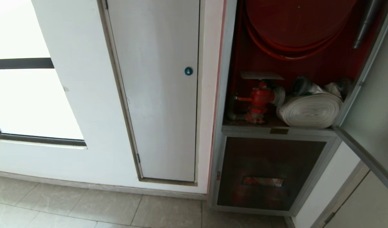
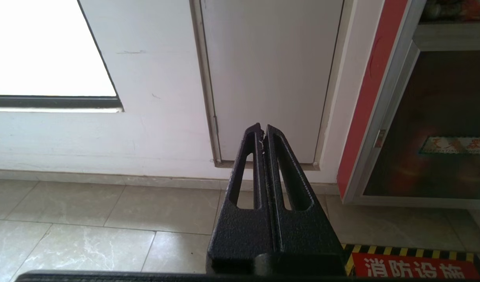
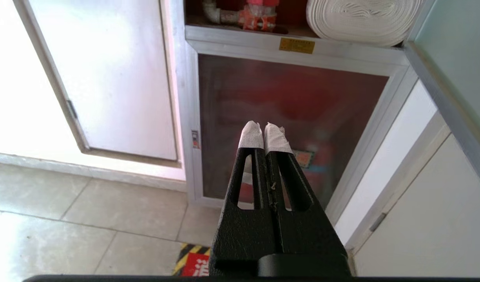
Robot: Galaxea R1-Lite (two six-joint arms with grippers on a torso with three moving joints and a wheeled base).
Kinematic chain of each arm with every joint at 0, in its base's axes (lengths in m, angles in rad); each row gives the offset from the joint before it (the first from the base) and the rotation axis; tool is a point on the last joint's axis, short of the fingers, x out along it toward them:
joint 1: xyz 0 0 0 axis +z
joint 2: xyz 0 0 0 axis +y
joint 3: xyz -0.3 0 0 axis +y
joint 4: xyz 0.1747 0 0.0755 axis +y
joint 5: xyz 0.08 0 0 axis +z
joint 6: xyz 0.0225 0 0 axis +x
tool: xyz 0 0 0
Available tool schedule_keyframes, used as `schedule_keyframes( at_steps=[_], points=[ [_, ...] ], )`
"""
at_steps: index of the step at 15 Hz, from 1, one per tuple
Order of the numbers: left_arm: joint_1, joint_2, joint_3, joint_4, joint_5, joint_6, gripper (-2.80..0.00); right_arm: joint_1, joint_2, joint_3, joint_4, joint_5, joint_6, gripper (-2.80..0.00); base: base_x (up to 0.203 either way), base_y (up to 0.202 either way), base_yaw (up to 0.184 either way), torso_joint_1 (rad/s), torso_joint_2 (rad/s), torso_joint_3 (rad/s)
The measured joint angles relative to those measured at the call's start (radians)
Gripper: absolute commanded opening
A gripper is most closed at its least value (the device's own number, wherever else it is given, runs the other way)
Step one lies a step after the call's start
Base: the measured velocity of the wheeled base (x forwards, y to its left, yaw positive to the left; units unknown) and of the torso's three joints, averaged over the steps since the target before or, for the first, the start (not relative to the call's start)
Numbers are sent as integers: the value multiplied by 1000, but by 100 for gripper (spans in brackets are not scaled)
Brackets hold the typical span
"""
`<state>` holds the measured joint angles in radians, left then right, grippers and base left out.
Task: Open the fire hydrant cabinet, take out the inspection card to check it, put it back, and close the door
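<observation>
The fire hydrant cabinet stands open, showing its red interior, a red hydrant valve and a white rolled hose. A pale flat sheet lies on top of the valve; it looks like the inspection card. The door is swung out to the right, its silver frame edge toward me. Neither arm shows in the head view. My right gripper, with taped tips, is shut and empty, low in front of the lower dark glass panel. My left gripper is shut and empty, facing the plain white door.
A red hose reel and a metal nozzle fill the cabinet's top. The lower panel carries a red label. The white door has a blue lock. A window is on the left. A red floor sticker lies below.
</observation>
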<state>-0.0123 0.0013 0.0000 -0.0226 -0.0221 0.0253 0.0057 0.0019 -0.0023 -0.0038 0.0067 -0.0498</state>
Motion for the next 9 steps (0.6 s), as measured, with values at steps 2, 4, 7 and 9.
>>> schedule_keyframes(
  at_steps=[2,4,7,9],
  points=[
    [0,0,0,0,1,0,-280,0,-2,1,0,1,28,-280,0,0,0,0,0,0],
    [0,0,0,0,0,0,-280,1,-2,2,-1,1,39,-280,0,0,0,0,0,0],
    [0,0,0,0,1,0,-280,0,-2,2,-3,-3,69,-280,0,0,0,0,0,0],
    [0,0,0,0,0,0,-280,0,-2,2,-3,-5,74,-280,0,0,0,0,0,0]
  ],
)
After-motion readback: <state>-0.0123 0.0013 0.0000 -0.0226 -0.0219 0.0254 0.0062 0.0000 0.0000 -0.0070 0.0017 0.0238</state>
